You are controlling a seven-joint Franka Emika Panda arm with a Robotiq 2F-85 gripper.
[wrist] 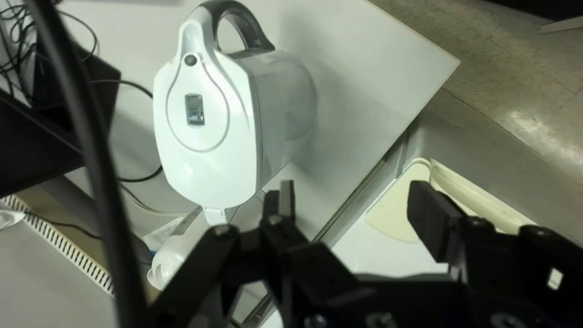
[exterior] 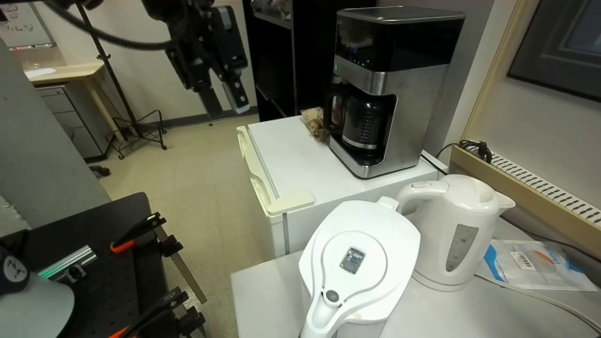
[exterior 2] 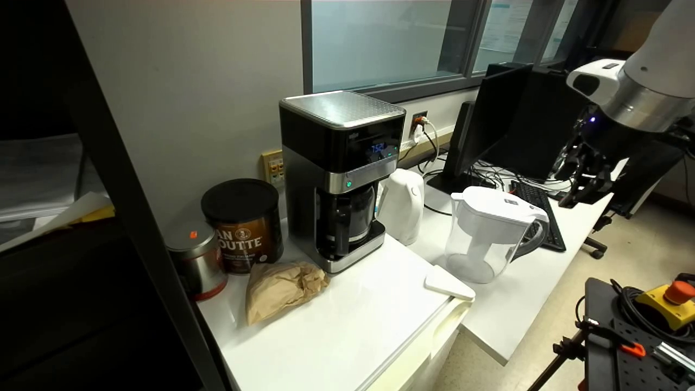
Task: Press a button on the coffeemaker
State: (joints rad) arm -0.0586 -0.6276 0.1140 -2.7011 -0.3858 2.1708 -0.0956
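Note:
The coffeemaker (exterior: 420, 103) is tall, black and silver, and stands on a white fridge top with its dark carafe (exterior: 364, 122) inside. It also shows in an exterior view (exterior 2: 304, 174), with lit blue digits (exterior 2: 377, 147) on its upper front and a green-lit button (exterior 2: 348, 184) on the silver band. My gripper (exterior: 227, 105) is open and empty, in the air and well apart from the coffeemaker; it also shows in an exterior view (exterior 2: 583, 190). In the wrist view its fingers (wrist: 353, 196) are wide apart with nothing between them. The coffeemaker is out of the wrist view.
A white water-filter pitcher (wrist: 205, 150) and a white kettle (exterior: 450, 234) stand on the desk beside the fridge top (exterior: 300, 155). A brown paper bag (exterior 2: 285, 290) and a coffee can (exterior 2: 244, 228) sit near the coffeemaker. Monitors (exterior 2: 502, 108) stand farther along the desk.

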